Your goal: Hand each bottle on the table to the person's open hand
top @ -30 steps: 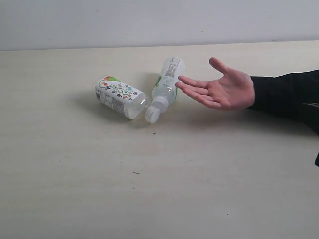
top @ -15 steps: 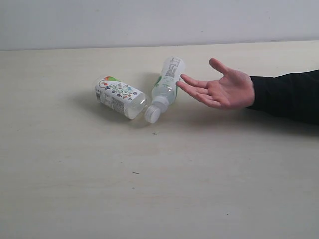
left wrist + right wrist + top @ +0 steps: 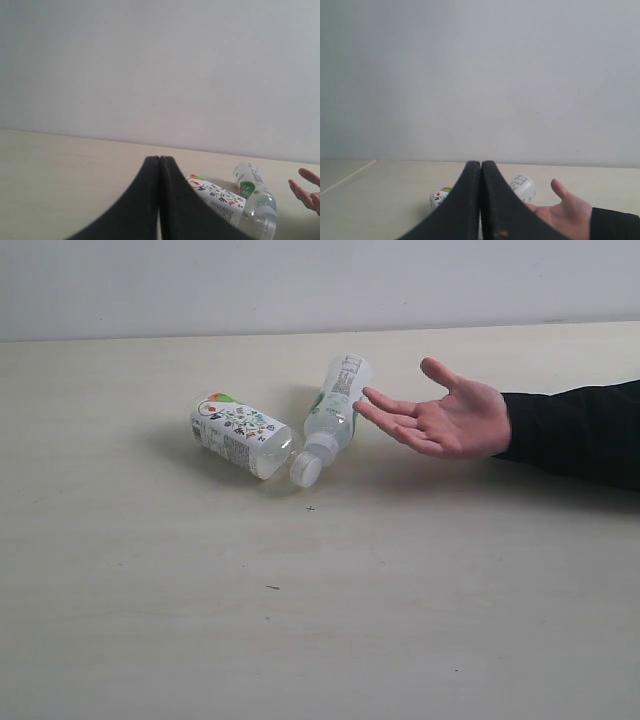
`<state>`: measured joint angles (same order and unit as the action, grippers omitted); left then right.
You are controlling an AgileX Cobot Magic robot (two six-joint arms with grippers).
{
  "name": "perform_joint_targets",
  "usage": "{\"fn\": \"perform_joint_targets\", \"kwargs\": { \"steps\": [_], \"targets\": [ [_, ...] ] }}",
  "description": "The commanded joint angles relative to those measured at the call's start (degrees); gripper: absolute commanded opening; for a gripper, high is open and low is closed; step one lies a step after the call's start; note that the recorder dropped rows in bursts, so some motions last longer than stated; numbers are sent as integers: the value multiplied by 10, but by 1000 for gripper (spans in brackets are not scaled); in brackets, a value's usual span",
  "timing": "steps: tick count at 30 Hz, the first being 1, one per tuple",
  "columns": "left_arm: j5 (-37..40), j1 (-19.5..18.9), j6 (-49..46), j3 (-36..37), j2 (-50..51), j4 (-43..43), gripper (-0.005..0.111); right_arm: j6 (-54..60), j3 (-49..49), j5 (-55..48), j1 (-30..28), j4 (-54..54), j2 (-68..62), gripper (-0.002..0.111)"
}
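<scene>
We see the table (image 3: 300, 620) with the person's open hand (image 3: 445, 422) held palm up, its black sleeve cut off at the edge. Its fingertips are just beside the slim bottle (image 3: 335, 412), which lies next to the stubby bottle (image 3: 240, 437). Our left gripper (image 3: 159, 159) and right gripper (image 3: 481, 163) have their jaws pressed together and empty, and each hides part of a bottle in its wrist view.

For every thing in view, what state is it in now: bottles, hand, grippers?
short white-label bottle: lying on its side on the table
slim green-label bottle: lying on its side, white cap on
person's open hand: palm up, empty
left gripper: shut, holding nothing
right gripper: shut, holding nothing
</scene>
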<state>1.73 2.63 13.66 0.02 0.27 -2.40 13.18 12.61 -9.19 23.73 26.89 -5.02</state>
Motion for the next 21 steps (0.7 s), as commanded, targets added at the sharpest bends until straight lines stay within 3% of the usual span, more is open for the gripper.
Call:
{"fn": "perform_joint_targets", "kwargs": {
  "steps": [1,7,11,13,21],
  "targets": [
    [-2,1,0,0,-3,2,0,0,-2,4,2,1,4,0],
    [-30,2,9,0,-3,2,0,0,-2,4,2,1,4,0],
    [-65,2,171,0,-3,2,0,0,-2,4,2,1,4,0],
    [-68,2,199,0,-3,2,0,0,-2,4,2,1,4,0],
    [-321,2,180,0,1,5,0,0,-2,4,2,1,4,0]
  ]
}}
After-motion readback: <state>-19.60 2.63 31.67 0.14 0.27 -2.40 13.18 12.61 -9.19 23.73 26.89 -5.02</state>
